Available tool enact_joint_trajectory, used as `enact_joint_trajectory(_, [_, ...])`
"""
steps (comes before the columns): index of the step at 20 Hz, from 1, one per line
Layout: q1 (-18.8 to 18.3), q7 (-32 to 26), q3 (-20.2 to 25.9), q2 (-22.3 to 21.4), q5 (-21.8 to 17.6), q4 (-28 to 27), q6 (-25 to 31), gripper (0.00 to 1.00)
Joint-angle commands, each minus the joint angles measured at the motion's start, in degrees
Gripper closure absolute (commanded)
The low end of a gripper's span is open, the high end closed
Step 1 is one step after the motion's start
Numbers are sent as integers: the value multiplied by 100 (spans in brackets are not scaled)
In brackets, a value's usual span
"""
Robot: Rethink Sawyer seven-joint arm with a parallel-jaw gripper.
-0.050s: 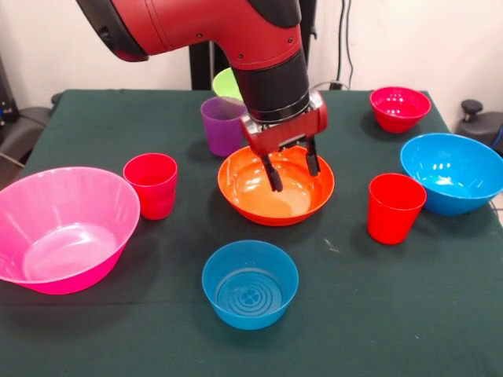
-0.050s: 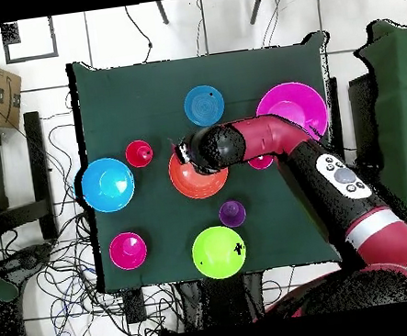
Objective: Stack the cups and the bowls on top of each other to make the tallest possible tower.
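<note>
My gripper (image 1: pixel 295 179) is open, its two black fingers (image 1: pixel 273 174) hanging apart over the near half of the orange bowl (image 1: pixel 275 192) at the table's middle. In the overhead view the gripper (image 2: pixel 185 152) is at the orange bowl's (image 2: pixel 195 184) upper edge. Just behind it stands the purple cup (image 1: pixel 222 126), with the lime green bowl (image 1: pixel 225 82) partly hidden by the arm. A red cup (image 1: pixel 151 184) stands left and another red cup (image 1: pixel 394 207) right. A small blue bowl (image 1: pixel 250 284) sits in front. No tower is in view; every piece stands alone.
A large pink bowl (image 1: pixel 63 228) fills the left side, and a large blue bowl (image 1: pixel 454 173) sits at the right edge. A small magenta bowl (image 1: pixel 399 107) is at the back right. The dark green cloth (image 1: pixel 377 314) covers the table. Cables lie on the floor (image 2: pixel 65 286).
</note>
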Motion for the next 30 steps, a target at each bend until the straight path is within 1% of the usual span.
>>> enact_joint_trajectory(1, [200,-464,-367,146,-723,-192,-233,0])
enact_joint_trajectory(5, [330,49,-668,-24,-927,-308,-397,0])
enact_joint_trajectory(9, [428,490,-972,-273,-965,-328,-475,0])
enact_joint_trajectory(12, [487,635,-1165,-294,-959,-405,-559,0])
enact_joint_trajectory(15, [511,660,-1298,-298,-930,-493,-606,0])
enact_joint_trajectory(19, [424,465,-1292,11,-832,-663,-682,0])
enact_joint_trajectory(30, [480,385,-1345,444,-740,-816,-1003,0])
